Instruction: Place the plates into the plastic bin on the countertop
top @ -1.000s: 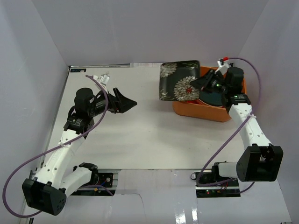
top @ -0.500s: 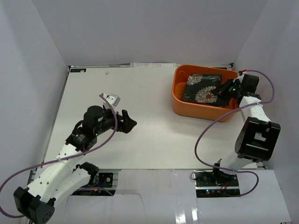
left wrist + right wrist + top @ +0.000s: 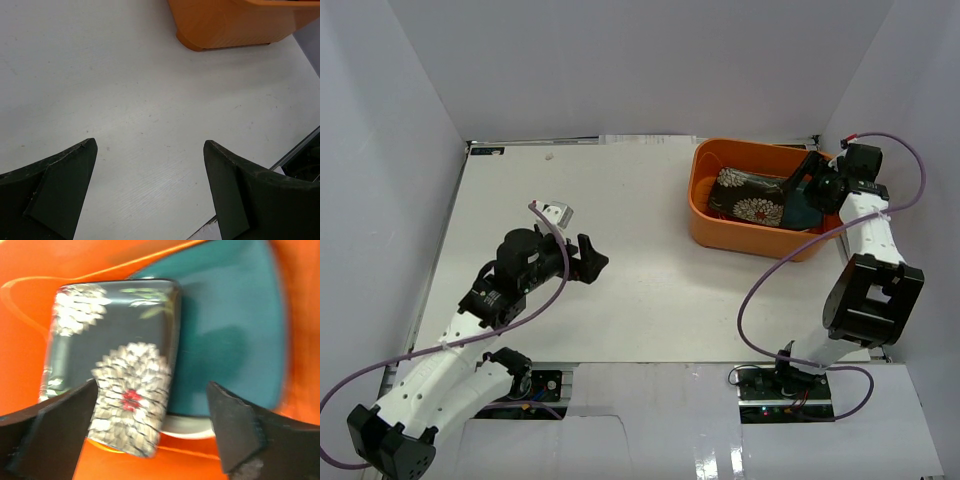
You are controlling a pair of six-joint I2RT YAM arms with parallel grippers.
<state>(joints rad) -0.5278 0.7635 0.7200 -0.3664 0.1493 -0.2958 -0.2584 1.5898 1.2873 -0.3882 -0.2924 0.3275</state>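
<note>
Overhead view bright and even, lit diffusely from above; the pale walls (image 3: 620,70) carry a faint lilac cast; the countertop (image 3: 620,200) shows only weak, soft-edged shadows under the arms; streaky glare on the glossy white front panel (image 3: 720,450) at the bottom edge; focus crisp throughout. Left wrist view sharp on the surface grain, the left fingers (image 3: 55,195) dark and slightly soft; the plastic bin (image 3: 225,25) casts a thin shadow. Right wrist view blurred; the black floral square plate (image 3: 110,390) and teal square plate (image 3: 225,340) are smeared, the orange oversaturated, the right fingers (image 3: 45,440) fuzzy.

Plates sitting in your orange bin (image 3: 740,238)
You've got the black floral plate (image 3: 748,195) lying partly over the teal one (image 3: 804,208), a cream rim (image 3: 186,427) peeking out underneath.
</note>
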